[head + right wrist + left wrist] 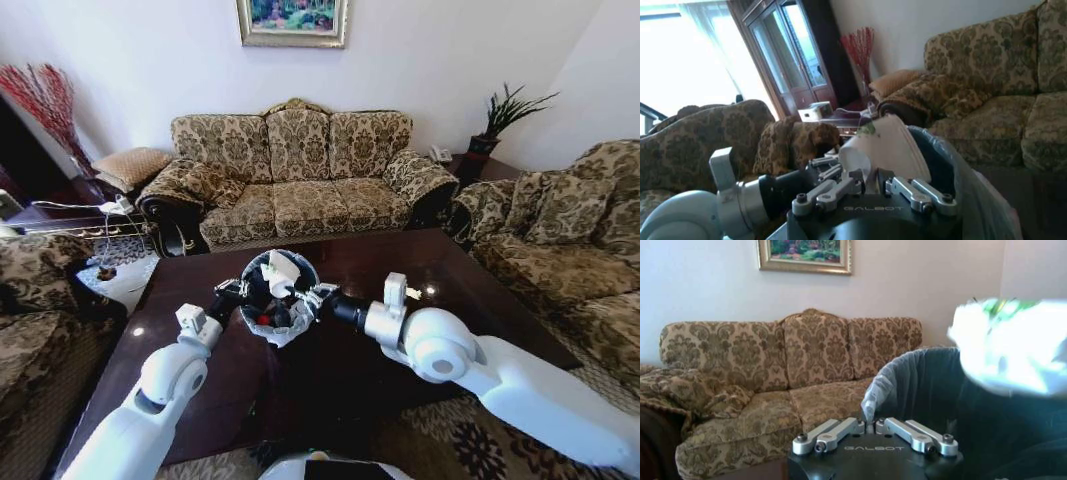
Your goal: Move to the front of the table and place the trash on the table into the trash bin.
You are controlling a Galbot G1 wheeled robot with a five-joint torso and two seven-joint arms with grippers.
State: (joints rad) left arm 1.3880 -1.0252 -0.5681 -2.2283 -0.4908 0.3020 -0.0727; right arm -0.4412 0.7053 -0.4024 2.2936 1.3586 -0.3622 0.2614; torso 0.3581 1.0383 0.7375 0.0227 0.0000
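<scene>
The left claw is pinching the liner rim of the small round black trash bin point(272, 300), which sits tilted on your glossy dark brown table point(480, 290). The right claw holds white trash point(281, 269) over the mouth, a red piece inside. If the thin bag slips or tears, the bin could tip and spill.

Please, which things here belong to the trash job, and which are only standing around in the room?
Job: table; trash bin; white trash at the bin's mouth; left gripper, clamped on the bin's rim; right gripper, holding the white trash.
Only around: sofa; framed picture; potted plant; red twigs.
</scene>
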